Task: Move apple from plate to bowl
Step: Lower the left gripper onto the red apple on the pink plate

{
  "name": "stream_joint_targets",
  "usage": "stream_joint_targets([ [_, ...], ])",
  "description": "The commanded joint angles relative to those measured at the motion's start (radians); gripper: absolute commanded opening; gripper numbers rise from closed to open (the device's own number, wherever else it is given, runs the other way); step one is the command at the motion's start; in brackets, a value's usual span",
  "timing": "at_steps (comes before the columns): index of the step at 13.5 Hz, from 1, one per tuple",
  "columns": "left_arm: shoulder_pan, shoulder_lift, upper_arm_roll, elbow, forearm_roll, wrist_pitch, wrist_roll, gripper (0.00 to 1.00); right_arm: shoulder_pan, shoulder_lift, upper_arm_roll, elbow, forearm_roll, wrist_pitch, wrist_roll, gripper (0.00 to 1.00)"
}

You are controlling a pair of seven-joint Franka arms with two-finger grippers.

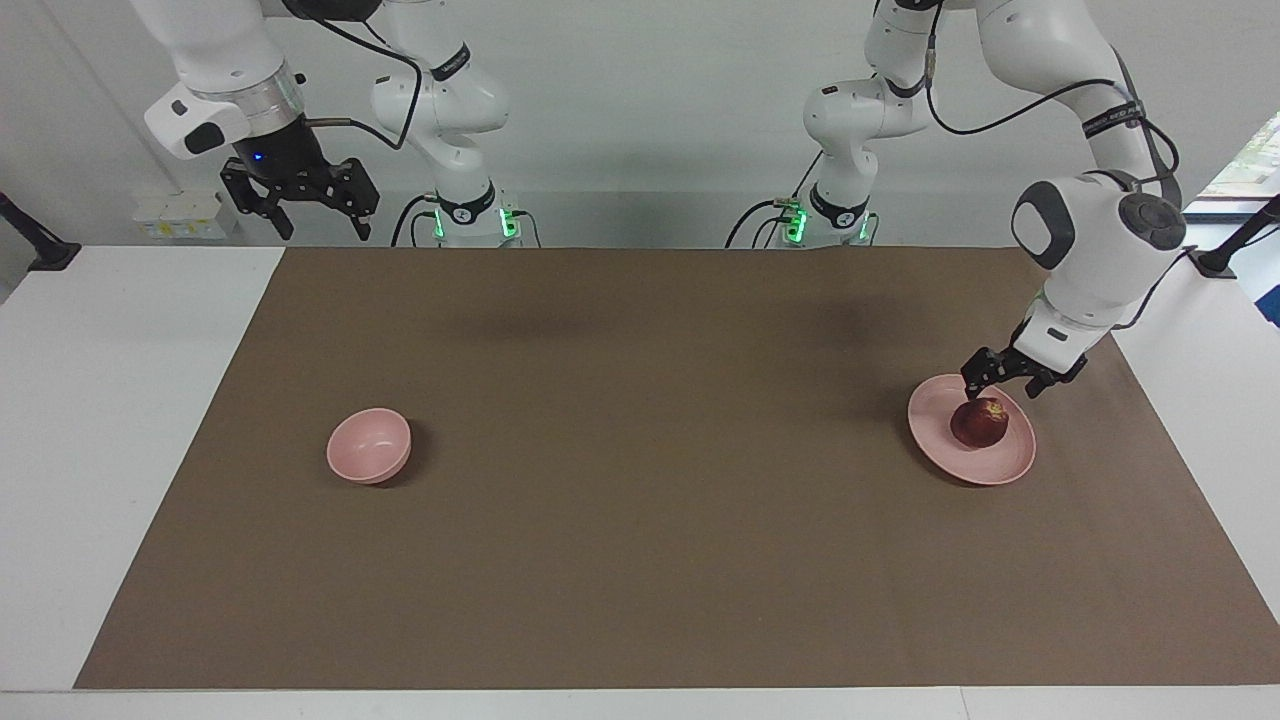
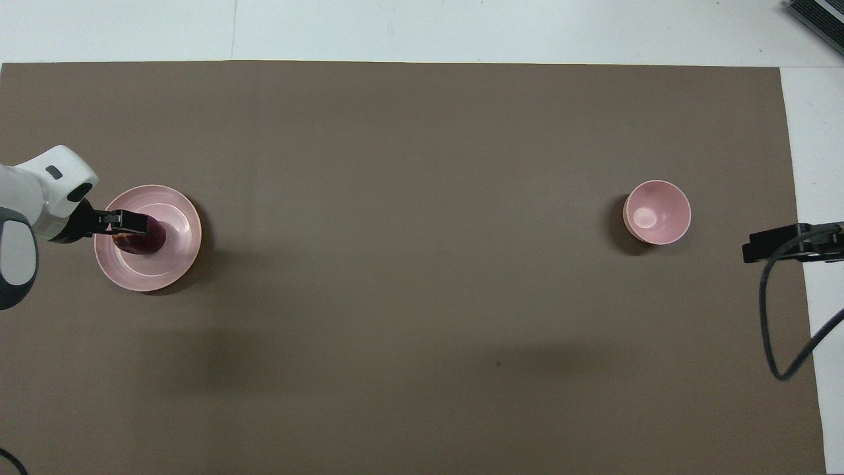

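Facing camera looks from across toward robots; overhead looks down; both share mat

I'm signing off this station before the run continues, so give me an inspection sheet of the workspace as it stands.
Surface: brown mat over a white table.
Job's things: apple lies on the plate at the left arm's end; bowl, with nothing in it, stands at the right arm's end.
Clutter: nothing seen.
Grippers: left gripper open, low over the apple, not gripping it; right gripper open, raised near its own end, waiting.
Cables: black cable loops from the right arm, off the mat.
Surroundings: white wall, green lights at both arm bases.
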Motion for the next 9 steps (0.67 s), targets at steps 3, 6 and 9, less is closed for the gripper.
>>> stream_joint_targets([
  [3, 0.011, 0.047, -0.006, -0.054, -0.008, 0.156, 0.006, 1.00, -0.005, -0.008, -0.001, -0.019, 0.019, 0.018, -0.032, 1.00],
  [6, 0.013, 0.070, -0.006, -0.070, -0.008, 0.164, 0.000, 1.00, -0.005, -0.010, -0.001, -0.020, 0.019, 0.018, -0.032, 1.00],
  [9, 0.011, 0.067, -0.006, -0.070, -0.008, 0.109, -0.035, 0.64, -0.005, -0.011, 0.001, -0.025, 0.019, 0.020, -0.032, 1.00],
])
